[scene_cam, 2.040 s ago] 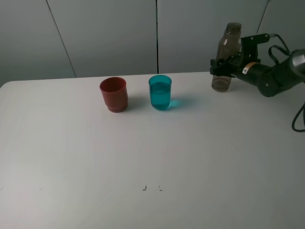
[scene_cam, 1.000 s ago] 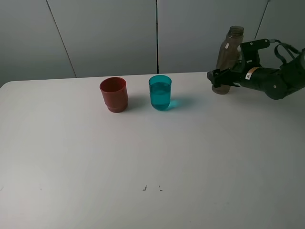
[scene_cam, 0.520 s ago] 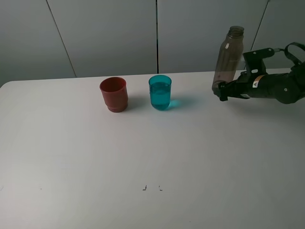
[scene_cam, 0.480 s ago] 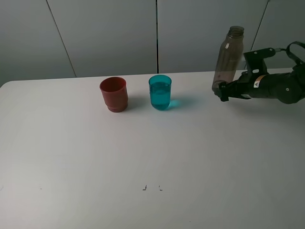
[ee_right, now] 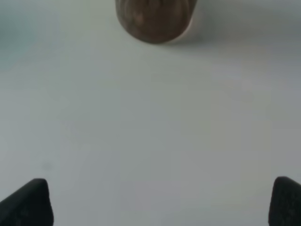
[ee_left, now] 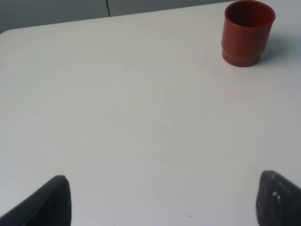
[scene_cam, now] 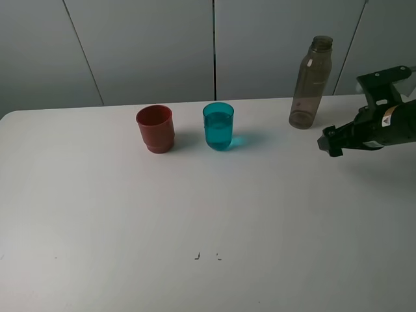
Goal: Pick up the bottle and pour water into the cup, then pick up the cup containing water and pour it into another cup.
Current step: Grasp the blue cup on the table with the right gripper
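**Fingers (ee_right: 29, 202) on the right apart, first pour looks done**

Right fingers spread wide, gripping nothing, near the bottle (scene_cam: 311, 84) upright by the table's (scene_cam: 208, 214) far edge, right of middle. Left fingers (ee_left: 51, 202) apart too, empty. Water visible in the cup (scene_cam: 218, 126) at mid far edge. Beside it, toward the left edge, another cup (scene_cam: 155, 129), apparently empty. Leaves lifting the cup and pouring across.
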